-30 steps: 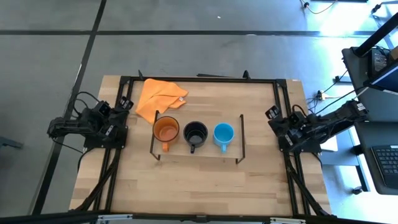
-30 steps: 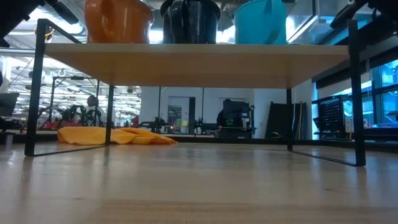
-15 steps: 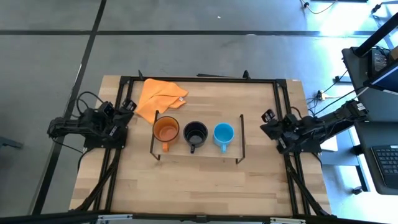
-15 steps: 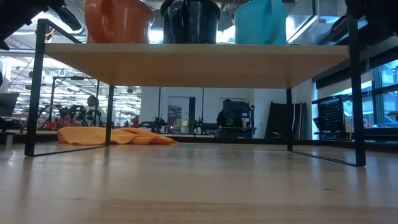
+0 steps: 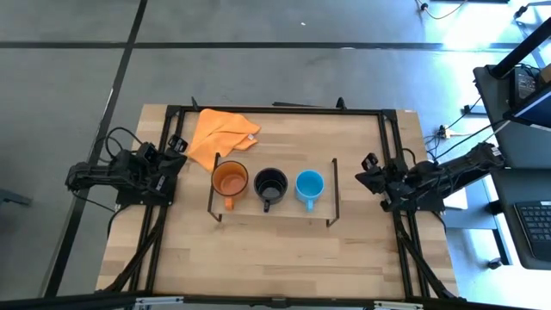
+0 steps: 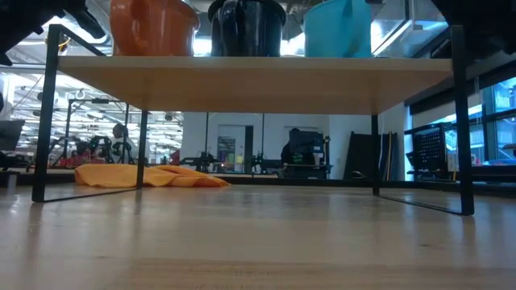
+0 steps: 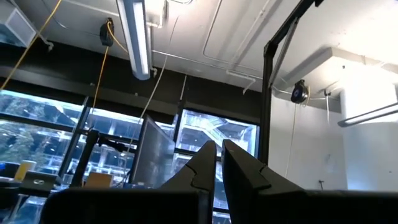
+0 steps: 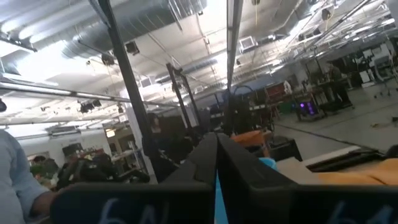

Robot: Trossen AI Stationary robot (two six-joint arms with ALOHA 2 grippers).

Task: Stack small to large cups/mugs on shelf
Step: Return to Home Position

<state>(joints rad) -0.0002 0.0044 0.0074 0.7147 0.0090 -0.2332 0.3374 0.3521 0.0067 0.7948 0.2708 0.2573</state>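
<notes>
Overhead, orange mug, black mug, blue mug line shelf; wrist views: left tool, right tool clenched.

Three mugs are seen lined up on the shelf, which is set mid-table: the largest mug at the left end, the mid-sized mug in the centre, the smallest mug at the right end. A cloth is spotted on the table behind the shelf's left end. The left gripper is held just left of that cloth, and the right gripper near the shelf's right end.

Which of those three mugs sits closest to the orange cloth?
The orange mug, nearest the cloth; the black mug is middle, the blue mug farthest.
</notes>
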